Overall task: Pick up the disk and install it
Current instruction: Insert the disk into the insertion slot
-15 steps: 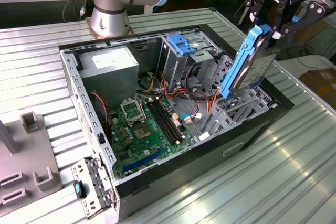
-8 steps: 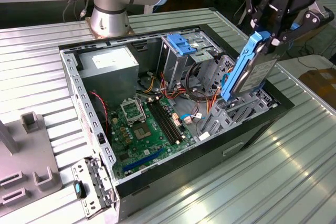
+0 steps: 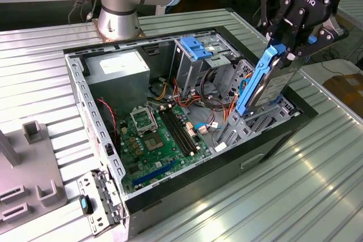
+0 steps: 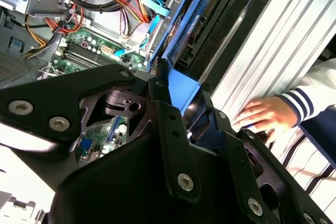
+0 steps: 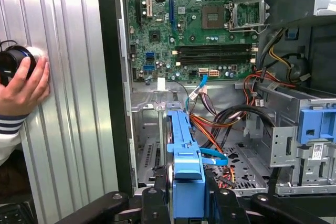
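Clamping the hard drive's (image 3: 273,86) blue rails (image 3: 253,86) at the computer case's (image 3: 187,188) two o'clock, the hand (image 3: 283,50) holds something stiff, dense, likely shock-fragile.

In the exterior view the gripper (image 3: 286,49) is covering the upper end of the disk (image 3: 265,86), while its lower end is lying out of sight behind the grey bay frame (image 3: 231,128). In the first wrist view the picture's edge is cutting off a person's hand (image 5: 23,85), which is hiding part of a dark round object (image 5: 11,61), possibly a knob.
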Controlling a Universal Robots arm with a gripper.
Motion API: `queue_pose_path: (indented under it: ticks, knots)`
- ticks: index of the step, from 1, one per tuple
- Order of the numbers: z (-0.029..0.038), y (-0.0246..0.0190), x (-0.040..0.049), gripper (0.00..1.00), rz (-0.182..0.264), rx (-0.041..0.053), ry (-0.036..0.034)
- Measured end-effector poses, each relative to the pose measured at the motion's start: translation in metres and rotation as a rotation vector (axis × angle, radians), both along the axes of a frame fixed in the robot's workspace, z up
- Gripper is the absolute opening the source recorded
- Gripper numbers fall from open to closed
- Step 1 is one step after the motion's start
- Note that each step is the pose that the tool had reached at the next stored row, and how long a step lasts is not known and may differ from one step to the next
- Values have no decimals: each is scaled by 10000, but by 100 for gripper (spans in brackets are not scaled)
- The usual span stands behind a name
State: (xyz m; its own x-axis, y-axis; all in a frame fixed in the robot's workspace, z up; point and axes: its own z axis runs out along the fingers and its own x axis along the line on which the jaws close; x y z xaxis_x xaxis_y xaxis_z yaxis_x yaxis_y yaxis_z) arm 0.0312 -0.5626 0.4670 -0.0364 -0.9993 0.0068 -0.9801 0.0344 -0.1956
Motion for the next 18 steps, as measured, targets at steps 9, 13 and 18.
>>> queue_pose_path:
  ticks: [9,13,18]
  knots:
    - [-75,0,8,36,87,-26,0]
    - [-112,0,8,36,93,-33,-1]
    - [-324,0,8,36,106,-31,-1]
